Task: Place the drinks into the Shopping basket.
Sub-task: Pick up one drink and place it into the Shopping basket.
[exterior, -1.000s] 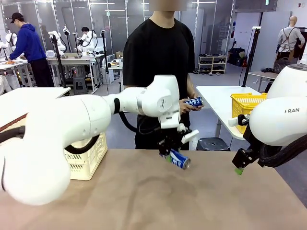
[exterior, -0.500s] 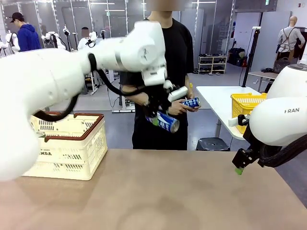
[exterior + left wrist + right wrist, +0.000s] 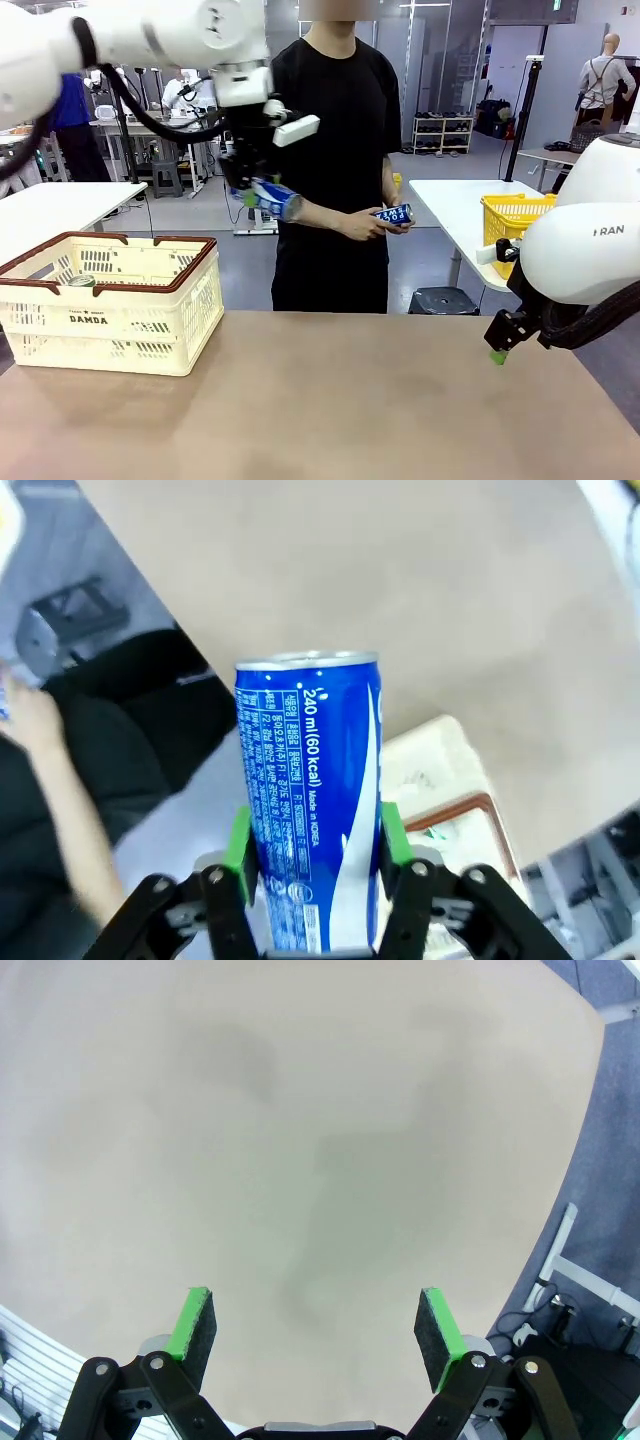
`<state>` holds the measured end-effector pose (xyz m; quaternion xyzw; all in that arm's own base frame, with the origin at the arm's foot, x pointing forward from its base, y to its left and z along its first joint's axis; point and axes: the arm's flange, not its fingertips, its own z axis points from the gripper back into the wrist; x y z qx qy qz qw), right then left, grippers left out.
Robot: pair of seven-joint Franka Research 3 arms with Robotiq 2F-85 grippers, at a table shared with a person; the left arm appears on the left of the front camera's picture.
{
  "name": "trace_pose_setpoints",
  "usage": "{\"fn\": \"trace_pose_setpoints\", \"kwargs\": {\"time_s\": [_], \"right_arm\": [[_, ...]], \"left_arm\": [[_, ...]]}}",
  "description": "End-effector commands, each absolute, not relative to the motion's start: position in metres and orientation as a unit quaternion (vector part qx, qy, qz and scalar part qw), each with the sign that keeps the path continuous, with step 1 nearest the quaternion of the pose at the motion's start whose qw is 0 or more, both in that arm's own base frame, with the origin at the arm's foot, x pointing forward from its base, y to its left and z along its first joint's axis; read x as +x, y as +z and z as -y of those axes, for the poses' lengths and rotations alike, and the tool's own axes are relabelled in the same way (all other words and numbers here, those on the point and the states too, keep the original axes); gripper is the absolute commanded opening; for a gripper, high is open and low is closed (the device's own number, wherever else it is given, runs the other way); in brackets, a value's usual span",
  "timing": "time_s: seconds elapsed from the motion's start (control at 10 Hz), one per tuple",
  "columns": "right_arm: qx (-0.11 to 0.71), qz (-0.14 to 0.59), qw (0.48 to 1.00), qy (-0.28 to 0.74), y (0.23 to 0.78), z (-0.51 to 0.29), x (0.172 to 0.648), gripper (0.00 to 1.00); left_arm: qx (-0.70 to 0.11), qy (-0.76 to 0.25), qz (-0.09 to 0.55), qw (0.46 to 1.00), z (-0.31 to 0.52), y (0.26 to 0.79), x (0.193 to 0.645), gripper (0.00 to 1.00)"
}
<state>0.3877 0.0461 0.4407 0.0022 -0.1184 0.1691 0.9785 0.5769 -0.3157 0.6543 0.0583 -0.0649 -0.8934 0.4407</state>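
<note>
- Cans: two blue ones show clearly. One blue can (image 3: 276, 200) is in the left gripper (image 3: 255, 188), and a second blue can (image 3: 394, 214) is in the person's hand (image 3: 372, 226). A round metal top (image 3: 80, 281) also shows inside the Shopping basket (image 3: 110, 330); I cannot tell its colour.
- Baskets: two. The cream Shopping basket stands at the table's (image 3: 350, 400) left end, and a yellow basket (image 3: 515, 215) sits on a far table.
- Writing: the Shopping basket's side reads "DAMDA". In the left wrist view the blue can (image 3: 310, 800) reads "240 ml (60 kcal)" and "Made in KOREA".
- The left gripper (image 3: 310, 842) clamps its green pads on the blue can. The can hangs tilted in the air, high above and to the right of the Shopping basket (image 3: 440, 780).
- The right gripper (image 3: 315, 1325) is spread wide with nothing in it, low over the table's right side.
- A second ago the left arm held the can low, just above mid-table, and hid most of the basket. It has since risen and swung left. The right gripper (image 3: 503, 340) has not moved.
</note>
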Motion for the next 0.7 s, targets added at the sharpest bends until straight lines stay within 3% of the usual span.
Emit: {"fn": "trace_pose_setpoints", "kwargs": {"time_s": [0.0,0.4,0.6], "right_arm": [[0.001,0.118,0.978,0.171,0.439,-0.045,0.386,1.00],[0.001,0.118,0.978,0.171,0.439,-0.045,0.386,1.00],[0.001,0.118,0.978,0.171,0.439,-0.045,0.386,1.00]], "left_arm": [[0.049,-0.872,0.087,0.478,0.239,0.616,0.526,0.00],[0.036,-0.812,0.137,0.567,0.133,0.598,0.524,0.00],[0.039,-0.780,0.124,0.612,0.109,0.591,0.529,0.00]]}}
